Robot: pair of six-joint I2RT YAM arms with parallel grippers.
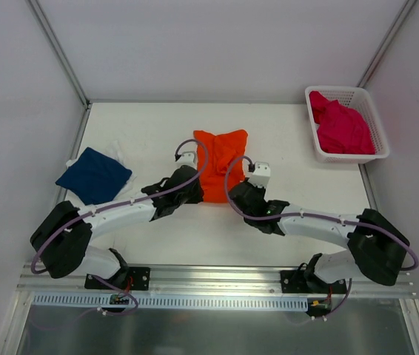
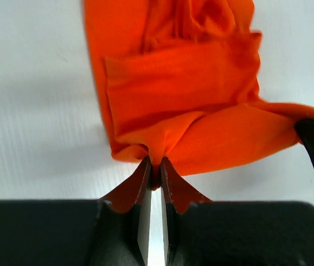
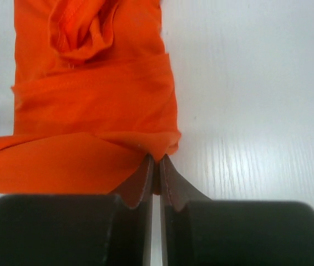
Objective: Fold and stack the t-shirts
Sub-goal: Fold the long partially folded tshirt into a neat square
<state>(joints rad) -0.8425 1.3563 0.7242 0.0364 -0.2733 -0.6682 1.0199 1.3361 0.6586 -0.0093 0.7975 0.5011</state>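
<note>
Wrist views: left gripper (image 2: 154,166), right gripper (image 3: 157,163), each clamped on bright orange cloth t-shirt (image 2: 190,94) edge, overhead only: folded navy blue t-shirt (image 1: 93,175), magenta pink t-shirt (image 1: 340,127) in white plastic mesh basket (image 1: 335,89)

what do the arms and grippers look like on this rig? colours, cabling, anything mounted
Left arm and right arm match: white tubular links, bulky black joint housings. A lilac cable loops along each. Small white box at each wrist. Left gripper and right gripper: wide black body, two thin tapered fingers.
</note>
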